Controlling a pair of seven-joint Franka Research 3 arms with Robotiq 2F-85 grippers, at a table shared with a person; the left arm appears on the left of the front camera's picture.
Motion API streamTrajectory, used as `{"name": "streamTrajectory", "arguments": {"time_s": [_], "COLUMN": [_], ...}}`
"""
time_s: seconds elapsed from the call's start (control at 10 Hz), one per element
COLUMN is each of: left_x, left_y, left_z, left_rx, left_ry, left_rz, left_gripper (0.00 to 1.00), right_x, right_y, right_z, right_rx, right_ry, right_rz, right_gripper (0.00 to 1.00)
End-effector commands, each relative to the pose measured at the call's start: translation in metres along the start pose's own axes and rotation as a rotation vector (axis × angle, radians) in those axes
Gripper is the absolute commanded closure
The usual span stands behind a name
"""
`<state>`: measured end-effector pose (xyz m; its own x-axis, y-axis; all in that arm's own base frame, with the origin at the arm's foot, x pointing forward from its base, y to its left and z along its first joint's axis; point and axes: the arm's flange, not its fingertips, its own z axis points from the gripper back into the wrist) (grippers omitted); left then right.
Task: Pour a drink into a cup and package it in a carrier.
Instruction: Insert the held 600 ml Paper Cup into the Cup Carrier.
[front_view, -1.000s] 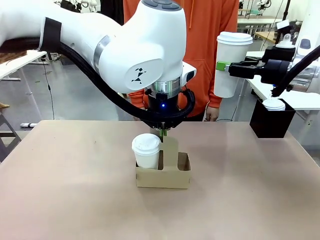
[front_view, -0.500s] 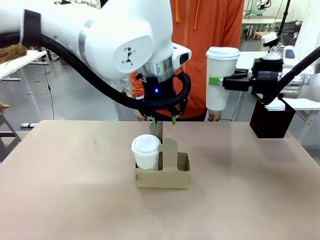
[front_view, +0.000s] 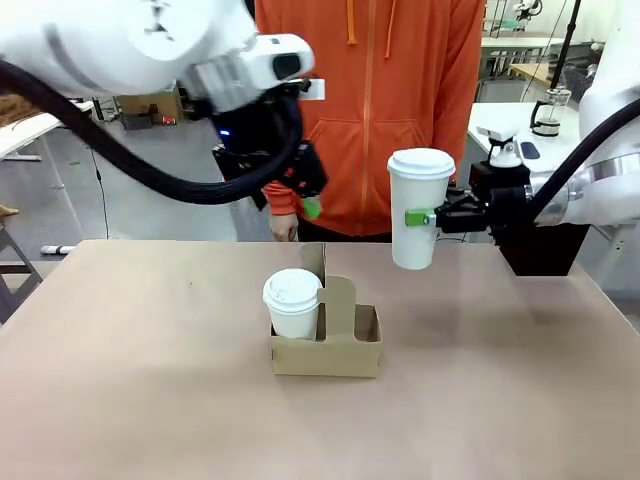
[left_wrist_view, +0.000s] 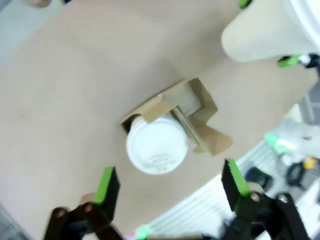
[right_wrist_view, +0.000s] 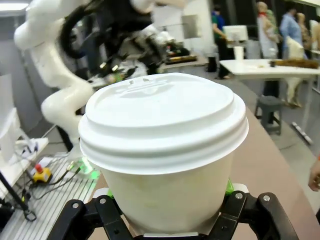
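My right gripper (front_view: 418, 217) is shut on the tall white cup (front_view: 421, 190), which wears a white lid and hangs upright above the table, to the right of the carrier (front_view: 350, 352). In the right wrist view the cup (right_wrist_view: 162, 125) sits between my right gripper's (right_wrist_view: 170, 216) fingers. The brown cardboard carrier holds a shorter lidded cup (front_view: 293, 300) in its left pocket. My left gripper (front_view: 303, 197) hangs open, high above and left of the carrier's handle. Its wrist view looks down past the left gripper (left_wrist_view: 170, 182) at the carrier (left_wrist_view: 206, 107) and the short cup (left_wrist_view: 157, 145). A glass jug of dark drink (front_view: 546, 112) stands far right.
A person in an orange hoodie (front_view: 400, 100) stands at the far edge of the table. A black box (front_view: 545, 252) sits at the back right corner, behind my right arm. Bare brown tabletop (front_view: 150, 380) surrounds the carrier.
My left arm has risen and swung left, away from the carrier's handle. My right gripper has carried the tall cup left and lower, toward the carrier.
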<state>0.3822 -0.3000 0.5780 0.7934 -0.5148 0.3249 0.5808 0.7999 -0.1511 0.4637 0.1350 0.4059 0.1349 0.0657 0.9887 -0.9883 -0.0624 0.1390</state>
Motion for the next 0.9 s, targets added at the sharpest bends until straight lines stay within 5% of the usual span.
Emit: {"name": "streamTrajectory", "arguments": {"time_s": [0.0, 0.2, 0.3, 0.5, 0.8], "left_x": [-0.04, -0.05, -0.029, -0.029, -0.046], "left_y": [0.041, 0.054, 0.045, 0.045, 0.084], "left_z": [0.009, 0.011, 0.014, 0.014, 0.008], "left_rx": [-0.088, -0.029, -0.051, -0.051, -0.141], "left_ry": [-0.027, -0.118, -0.034, -0.034, -0.158], "left_rz": [-0.174, -0.212, -0.172, -0.172, -0.317], "left_gripper": [0.0, 0.0, 0.0, 0.0, 0.0], "right_x": [-0.014, -0.012, -0.019, -0.019, -0.026], "right_y": [-0.003, -0.002, -0.001, -0.001, -0.016], "right_z": [-0.004, 0.0, -0.007, -0.007, -0.03], "right_rx": [0.058, -0.075, 0.04, 0.04, 0.137], "right_ry": [-0.017, 0.016, -0.008, -0.008, -0.078], "right_rz": [0.063, 0.067, 0.048, 0.048, 0.108], "right_gripper": [0.2, 0.2, 0.2, 0.2, 0.2]}}
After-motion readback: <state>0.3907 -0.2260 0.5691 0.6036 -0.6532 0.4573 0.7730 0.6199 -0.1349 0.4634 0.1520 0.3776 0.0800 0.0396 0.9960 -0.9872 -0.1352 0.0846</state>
